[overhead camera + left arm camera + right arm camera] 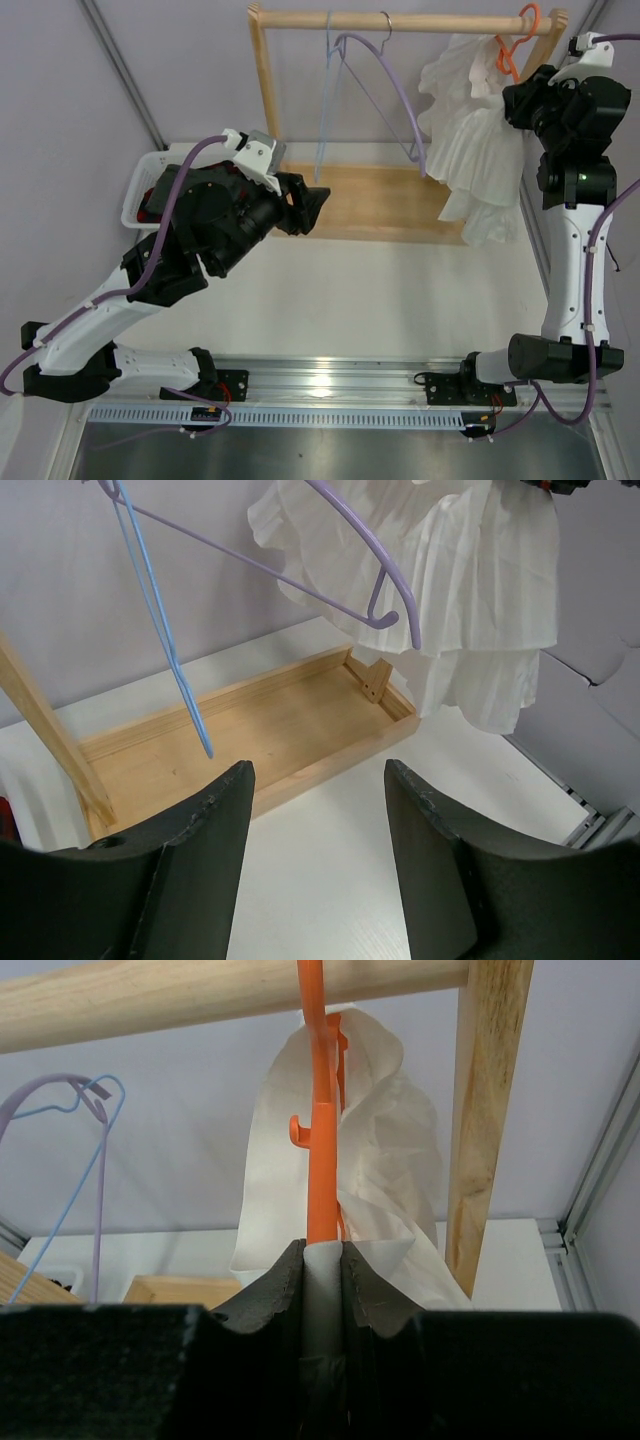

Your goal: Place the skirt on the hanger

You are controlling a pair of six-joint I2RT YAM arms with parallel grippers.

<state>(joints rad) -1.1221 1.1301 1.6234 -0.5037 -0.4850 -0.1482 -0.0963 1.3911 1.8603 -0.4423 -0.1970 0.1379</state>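
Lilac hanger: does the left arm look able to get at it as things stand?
Probably yes: the left gripper is open and facing the lilac hanger, with nothing between; only the blue wire hanger hangs close beside it.

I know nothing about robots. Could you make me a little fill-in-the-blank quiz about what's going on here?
The right claw is shut on a hanger coloured ____.
The skirt draped on it is coloured ____.
The left claw is ____ and holds nothing.
The wire hanger beside the purple hanger is pale ____.
Missing words: orange; white; open; blue.
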